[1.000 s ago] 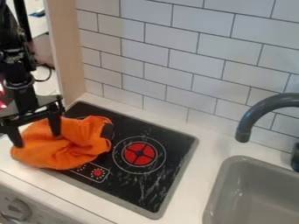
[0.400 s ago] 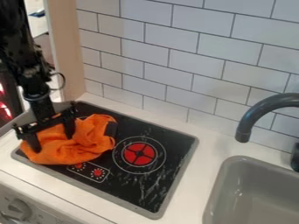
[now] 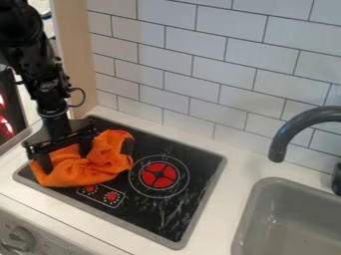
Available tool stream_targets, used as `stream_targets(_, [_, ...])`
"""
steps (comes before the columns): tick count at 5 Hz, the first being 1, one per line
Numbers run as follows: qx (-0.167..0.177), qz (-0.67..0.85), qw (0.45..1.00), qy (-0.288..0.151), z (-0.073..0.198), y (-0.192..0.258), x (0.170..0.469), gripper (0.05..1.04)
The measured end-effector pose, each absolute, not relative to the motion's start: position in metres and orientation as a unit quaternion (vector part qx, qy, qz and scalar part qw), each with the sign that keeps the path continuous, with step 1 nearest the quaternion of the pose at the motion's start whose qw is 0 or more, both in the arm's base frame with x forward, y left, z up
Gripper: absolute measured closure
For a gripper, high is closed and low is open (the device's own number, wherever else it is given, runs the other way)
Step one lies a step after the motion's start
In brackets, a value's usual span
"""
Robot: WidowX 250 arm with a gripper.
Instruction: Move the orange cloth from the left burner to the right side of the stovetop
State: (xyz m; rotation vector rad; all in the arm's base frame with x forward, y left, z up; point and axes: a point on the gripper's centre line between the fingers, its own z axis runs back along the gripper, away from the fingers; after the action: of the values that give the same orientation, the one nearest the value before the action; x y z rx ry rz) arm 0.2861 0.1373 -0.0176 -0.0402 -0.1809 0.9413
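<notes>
My gripper (image 3: 65, 155) is low over the left part of the stovetop, its two fingers apart with orange fabric between them. The orange cloth (image 3: 93, 166) lies crumpled on the black stovetop (image 3: 174, 209), covering its left side. The far finger presses against the cloth's folds, and the near finger is at its left part. A dark patch (image 3: 127, 147) shows at the cloth's right end. Where the fingertips meet the cloth is partly hidden.
A red burner (image 3: 159, 175) is right of the cloth, with two red knob markings (image 3: 111, 196) in front. The grey sink (image 3: 293, 224) and dark faucet (image 3: 279, 144) stand at the right. A tiled wall (image 3: 200, 64) runs behind, and a wooden panel (image 3: 75, 60) is beside the arm.
The gripper has moved to the right over the cloth. The cloth's left edge has shifted right and bunched up, uncovering more of the stovetop's left corner and the left knob marking.
</notes>
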Motion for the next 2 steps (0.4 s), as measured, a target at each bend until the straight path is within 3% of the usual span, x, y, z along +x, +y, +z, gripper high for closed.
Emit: stream_targets(2, [-0.042, 0.404, 0.911, -0.076, -0.017, 0.091, 0.312, 0.085])
